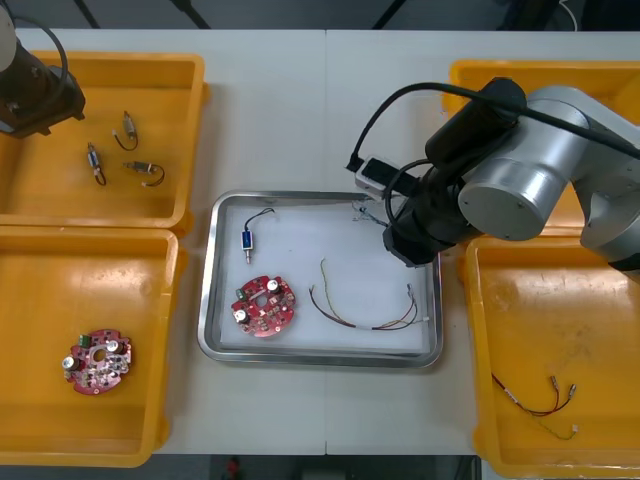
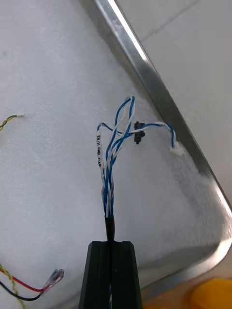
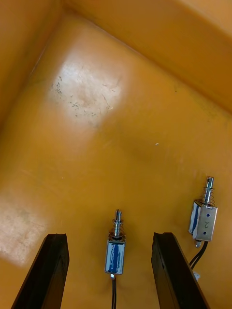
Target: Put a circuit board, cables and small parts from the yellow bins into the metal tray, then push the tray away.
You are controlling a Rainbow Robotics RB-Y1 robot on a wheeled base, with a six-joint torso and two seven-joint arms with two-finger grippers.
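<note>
Right gripper point(image 2: 110, 247) with cable point(image 2: 110, 169) above tray point(image 2: 159, 91)

Right tool point(image 2: 111, 244) pinched tight, reaching inward; left tool point(image 3: 110, 236) (fingers spread wide) hovers at far left.

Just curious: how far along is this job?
Done: a board, a small part and a red and yellow cable lie in the tray. In hand: the right gripper, shut on the blue and white cable, is at the tray's corner; the left gripper is open over parts in a bin. Left: release it, add another small part, push the tray away.
</note>
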